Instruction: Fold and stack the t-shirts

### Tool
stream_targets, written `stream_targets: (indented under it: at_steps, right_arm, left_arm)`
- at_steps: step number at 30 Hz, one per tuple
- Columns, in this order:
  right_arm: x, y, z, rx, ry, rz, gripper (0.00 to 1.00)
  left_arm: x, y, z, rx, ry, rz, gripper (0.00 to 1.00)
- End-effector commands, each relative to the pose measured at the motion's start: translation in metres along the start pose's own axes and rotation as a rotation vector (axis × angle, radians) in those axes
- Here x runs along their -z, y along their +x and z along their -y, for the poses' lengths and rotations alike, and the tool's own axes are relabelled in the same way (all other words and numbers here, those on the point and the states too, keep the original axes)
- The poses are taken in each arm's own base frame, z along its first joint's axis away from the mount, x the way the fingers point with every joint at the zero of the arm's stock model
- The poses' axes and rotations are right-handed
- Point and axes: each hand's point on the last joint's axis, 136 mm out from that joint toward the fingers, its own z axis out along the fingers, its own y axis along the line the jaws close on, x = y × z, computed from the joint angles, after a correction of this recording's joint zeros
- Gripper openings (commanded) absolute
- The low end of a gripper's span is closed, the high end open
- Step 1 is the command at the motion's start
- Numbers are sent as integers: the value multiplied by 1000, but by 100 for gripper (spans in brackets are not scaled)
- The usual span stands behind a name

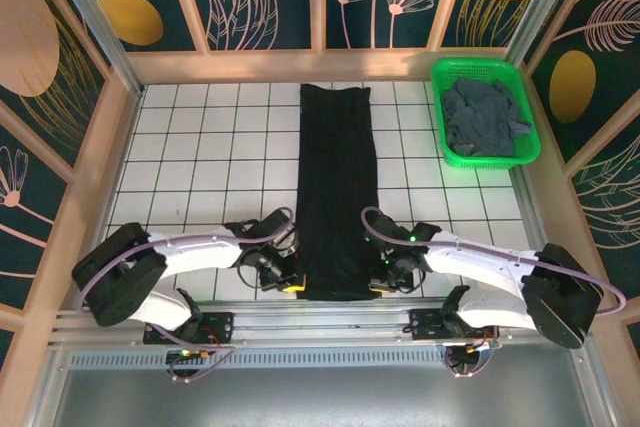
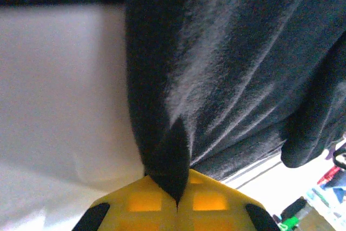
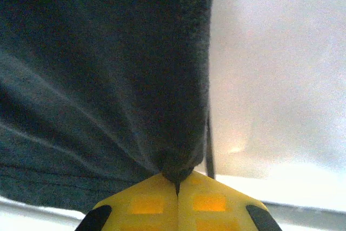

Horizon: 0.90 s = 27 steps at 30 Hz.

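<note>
black t-shirt [image 1: 338,192], slate-grey t-shirt [image 1: 485,119], green basket [image 1: 478,64], white gridded table [image 1: 200,147]

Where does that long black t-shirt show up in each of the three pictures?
Top external: black t-shirt, a long strip down the centre.
Left wrist: upper right, corner pinched by left end effector.
Right wrist: upper left, corner pinched by right end effector.
Shared landmark: those yellow end effectors at its near corners.

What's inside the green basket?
A crumpled blue-grey t-shirt lies in the basket. The cloth covers the bottom, so whether anything is under it cannot be seen.
</note>
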Motion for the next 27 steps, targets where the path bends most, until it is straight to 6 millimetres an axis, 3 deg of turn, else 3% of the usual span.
stream_targets:
  at_steps: [1, 4, 9, 17, 20, 27]
  right_arm:
    - [13, 16, -6, -48, -20, -48, 0]
    - [26, 5, -13, -92, -53, -7, 0]
    - [60, -34, -19, -155, -76, 108, 0]
    - [117, -135, -50, -180, -157, 277, 0]
    - [125, -174, -53, -193, -155, 324, 0]
    - [121, -253, -62, -192, -150, 370, 0]
  left_arm:
    - [11, 9, 19, 4, 103, -9, 0]
    - [23, 1, 35, 4, 143, 55, 0]
    - [59, -35, 60, 86, 260, 235, 0]
    - [113, -114, 102, 87, 363, 411, 0]
    - [126, -151, 111, 89, 355, 466, 0]
    - [140, -227, 112, 97, 301, 533, 0]
